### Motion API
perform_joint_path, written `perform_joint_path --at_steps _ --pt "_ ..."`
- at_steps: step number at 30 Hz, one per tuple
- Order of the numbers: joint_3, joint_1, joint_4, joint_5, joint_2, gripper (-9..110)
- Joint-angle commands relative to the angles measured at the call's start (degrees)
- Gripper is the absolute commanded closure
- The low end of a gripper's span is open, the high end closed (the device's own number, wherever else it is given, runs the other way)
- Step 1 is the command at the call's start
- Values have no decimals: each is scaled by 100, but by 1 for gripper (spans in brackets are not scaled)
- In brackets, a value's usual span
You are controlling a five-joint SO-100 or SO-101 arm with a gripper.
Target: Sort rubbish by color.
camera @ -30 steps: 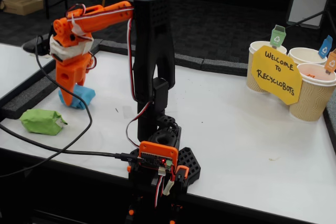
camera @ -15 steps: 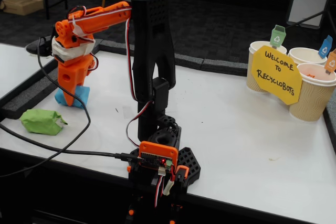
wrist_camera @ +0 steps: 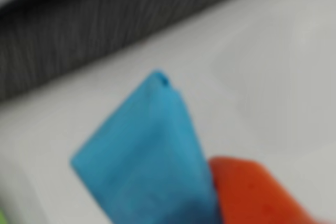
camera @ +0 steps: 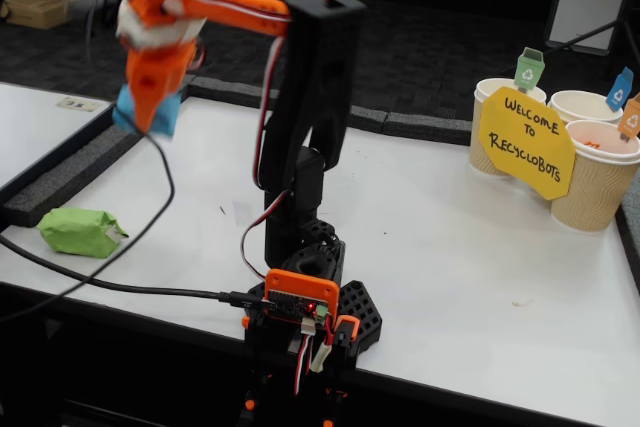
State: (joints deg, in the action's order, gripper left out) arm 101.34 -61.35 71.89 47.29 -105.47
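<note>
Wrist view: badly blurred. The blue wad [wrist_camera: 149, 156] fills the lower centre, an orange finger [wrist_camera: 257, 192] pressed against its right side. White table [wrist_camera: 273, 66] and a dark foam border [wrist_camera: 105, 19] lie beneath.

Fixed view: the gripper [camera: 150, 107] hangs in the air above the table's far left part, jaws closed on the blue wad [camera: 165, 112], which is clear of the surface. The green wad [camera: 80, 231] lies on the table [camera: 450, 247] near its left edge. Three paper cups [camera: 600, 182] and a yellow sign [camera: 526, 142] stand far right.
</note>
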Motion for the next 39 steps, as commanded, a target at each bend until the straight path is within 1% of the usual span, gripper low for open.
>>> perform_joint_path --at_steps 1,5,10,12,15,20,25,30,33,39 --pt "-703 694 220 -1213 -2013 101" --pt "-290 1846 334 -2180 -2883 101" --pt "554 3929 -457 -3375 -4148 101" --pt "782 4614 -589 -3718 -4482 101" --pt "1178 5361 -703 -3964 -5036 101" --pt "2039 6091 -729 -3990 -6161 101" --pt "2452 6847 -659 -4017 -6899 101" --pt "3129 7110 -510 -4017 -8279 101" --pt "3094 7207 -202 -4025 -8279 101" --pt "3322 7875 105 -4025 -8297 101"
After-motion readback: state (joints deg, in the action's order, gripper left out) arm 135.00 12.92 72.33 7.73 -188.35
